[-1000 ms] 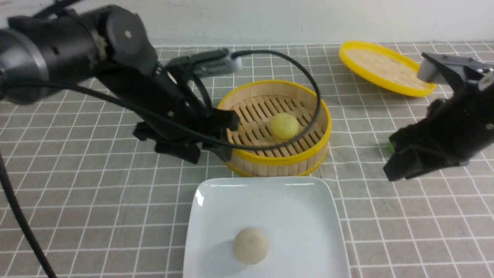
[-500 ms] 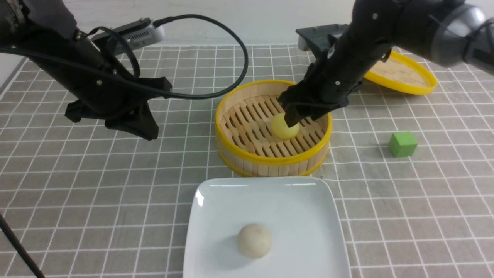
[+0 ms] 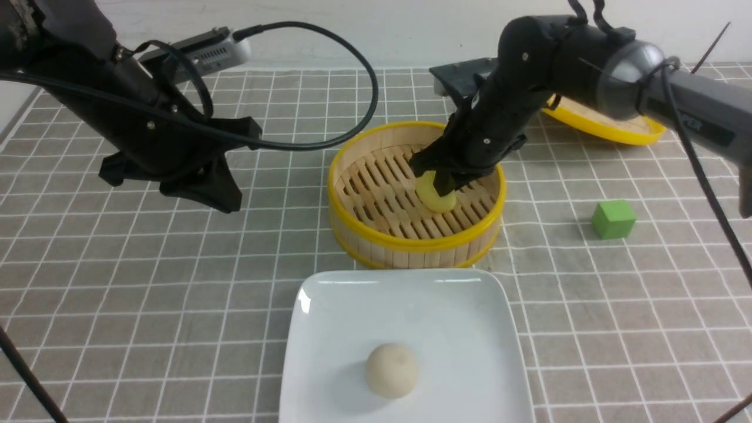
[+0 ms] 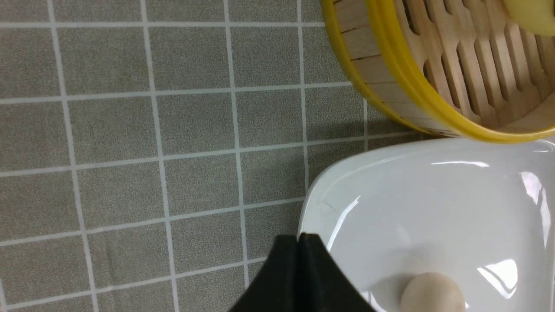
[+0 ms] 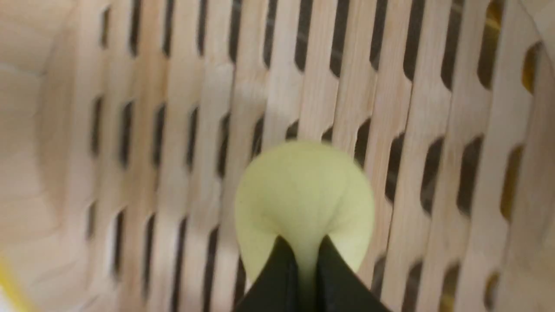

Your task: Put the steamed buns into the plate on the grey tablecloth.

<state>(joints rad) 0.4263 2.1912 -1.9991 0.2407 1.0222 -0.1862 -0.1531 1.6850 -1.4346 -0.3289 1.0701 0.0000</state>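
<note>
Two buns, two spots: off-white bun (image 3: 392, 371) on the plate (image 3: 352, 305) on the grey tablecloth (image 3: 147, 294), pale yellow bun (image 3: 440, 202) down in the bamboo steamer (image 3: 411, 244). Pinches the yellow one with the right gripper (image 3: 437, 188), nearly shut and squashing it in, likely to lift it out; reaches down steeply from the far right. Holds the left gripper (image 4: 299, 242) shut tight and empty, up above the cloth, out of the way.

You are looking at a robot lab bench dressed up as a dining table. A grey fabric tablecloth with a white grid (image 3: 147, 282) lies before a bare white wall (image 3: 411, 29). A black cabled left arm (image 3: 141, 135) and right arm (image 3: 529, 76) reach over props: a round yellow-rimmed bamboo steamer (image 3: 411, 249) and a small green cube (image 3: 613, 219).
</note>
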